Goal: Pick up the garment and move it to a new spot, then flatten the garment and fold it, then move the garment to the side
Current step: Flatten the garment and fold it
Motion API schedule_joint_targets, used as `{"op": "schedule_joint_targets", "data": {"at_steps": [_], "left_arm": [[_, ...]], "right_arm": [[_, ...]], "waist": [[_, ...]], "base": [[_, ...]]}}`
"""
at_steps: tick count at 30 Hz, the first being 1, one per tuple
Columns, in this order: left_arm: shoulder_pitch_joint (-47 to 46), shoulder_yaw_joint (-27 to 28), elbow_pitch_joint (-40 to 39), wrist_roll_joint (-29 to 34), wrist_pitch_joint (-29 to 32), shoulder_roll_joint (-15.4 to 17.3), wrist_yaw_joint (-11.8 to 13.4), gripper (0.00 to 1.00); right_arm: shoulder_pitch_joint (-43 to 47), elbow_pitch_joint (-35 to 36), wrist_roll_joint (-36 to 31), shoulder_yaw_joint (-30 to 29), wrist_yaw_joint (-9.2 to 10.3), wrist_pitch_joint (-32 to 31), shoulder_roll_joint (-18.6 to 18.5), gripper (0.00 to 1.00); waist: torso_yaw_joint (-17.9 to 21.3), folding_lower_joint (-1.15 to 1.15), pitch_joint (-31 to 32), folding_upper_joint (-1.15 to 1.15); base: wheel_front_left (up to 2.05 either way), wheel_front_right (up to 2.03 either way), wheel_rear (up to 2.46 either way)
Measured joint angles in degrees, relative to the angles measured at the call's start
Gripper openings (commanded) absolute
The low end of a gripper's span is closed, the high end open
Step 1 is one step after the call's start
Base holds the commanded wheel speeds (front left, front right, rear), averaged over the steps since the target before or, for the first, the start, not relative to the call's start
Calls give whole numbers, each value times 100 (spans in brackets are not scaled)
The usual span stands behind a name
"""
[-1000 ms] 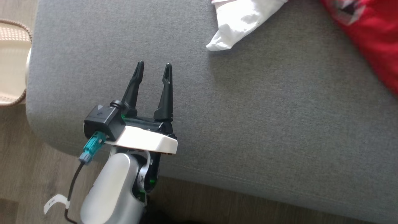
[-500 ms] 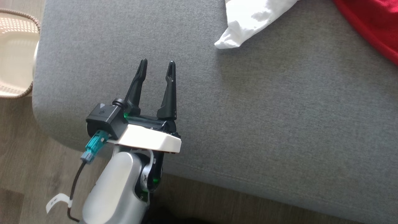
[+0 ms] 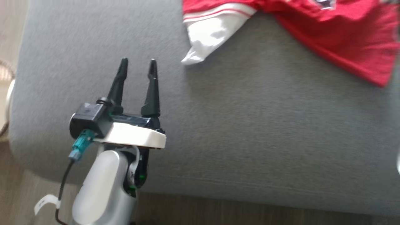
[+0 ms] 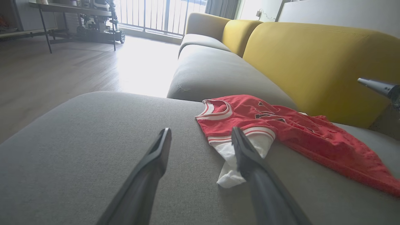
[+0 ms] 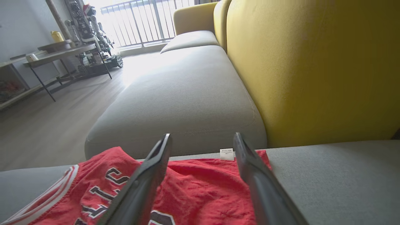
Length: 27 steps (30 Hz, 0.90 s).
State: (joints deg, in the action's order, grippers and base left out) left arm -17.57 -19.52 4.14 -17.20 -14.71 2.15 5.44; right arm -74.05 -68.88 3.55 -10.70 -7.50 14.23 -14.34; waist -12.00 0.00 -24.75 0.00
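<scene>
Lying rumpled on the wide grey fabric sofa cushion [image 3: 250,131], the red sleeveless jersey with white-striped trim [image 3: 328,28] is seen at the far right part of the seat in the head view, close to the mustard-yellow upholstered backrest [image 4: 312,62]. One corner of the garment is turned over, so that its white inner side is shown as a pointed flap directed toward the near left of the cushion.

The left gripper [image 3: 138,62] is held above the near left part of the cushion, its two dark fingers spread wide with nothing between them. It is kept apart from the jersey; in the left wrist view the white flap is partly hidden behind one finger, yet no contact is shown.

The right gripper [image 5: 202,136] is found directly over the red cloth in its own wrist view, with its fingers parted widely and no fabric pinched between them. Whether the fingertips touch the cloth cannot be told. Dark lettering outlined in white is seen on the jersey below and beside these fingers, and a small white sewn label [image 5: 227,154] is seen at the garment's far edge. A strip of pale wood-grain floor [image 3: 218,212] is visible beneath the cushion's front edge.
</scene>
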Motion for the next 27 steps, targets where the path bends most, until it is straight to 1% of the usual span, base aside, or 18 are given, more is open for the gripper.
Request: {"op": "schedule_joint_targets", "data": {"at_steps": [3, 6, 10, 12, 15, 17, 18, 23, 27], "left_arm": [[51, 143, 68, 23, 0, -2, -87, 100], [221, 242, 154, 49, 0, 3, -99, 100], [419, 405, 222, 42, 0, 9, -119, 100], [455, 441, 276, 21, 0, 7, -129, 100], [459, 548, 363, -90, 0, 10, -142, 100], [464, 564, 442, -125, 0, 10, -142, 100], [464, 564, 442, -125, 0, 10, -142, 100], [535, 619, 697, -113, 0, 9, -144, 100], [554, 677, 1376, 40, 4, 40, -93, 100]], "right_arm": [[472, 613, 514, 291, 0, 13, 293, 100], [1115, 1382, 998, 683, 0, 24, 447, 100], [2301, 2240, 1610, 1177, 0, 25, 539, 100], [2930, 2671, 1803, 1393, 0, 24, 544, 100], [3728, 3289, 2051, 1411, 0, 24, 584, 100], [4142, 3696, 2160, 1287, 0, 24, 694, 100], [4142, 3696, 2160, 1287, 0, 24, 694, 100], [5002, 4581, 2313, 1053, 0, 25, 981, 100], [5419, 4938, 2328, 1015, 0, 22, 1076, 100]], "waist": [[248, 0, 261, 0], [499, 0, 514, 0], [853, 0, 815, 0], [1028, 0, 941, 0], [1276, 0, 1100, 0], [1430, 0, 1180, 0], [1430, 0, 1180, 0], [1789, 0, 1300, 0], [2051, 0, 1308, 0]], "base": [[0, 0, 0], [0, 0, 0], [0, 0, 0], [0, 0, 0], [0, 0, 0], [0, 0, 0], [0, 0, 0], [0, 0, 0], [0, 0, 0]]}}
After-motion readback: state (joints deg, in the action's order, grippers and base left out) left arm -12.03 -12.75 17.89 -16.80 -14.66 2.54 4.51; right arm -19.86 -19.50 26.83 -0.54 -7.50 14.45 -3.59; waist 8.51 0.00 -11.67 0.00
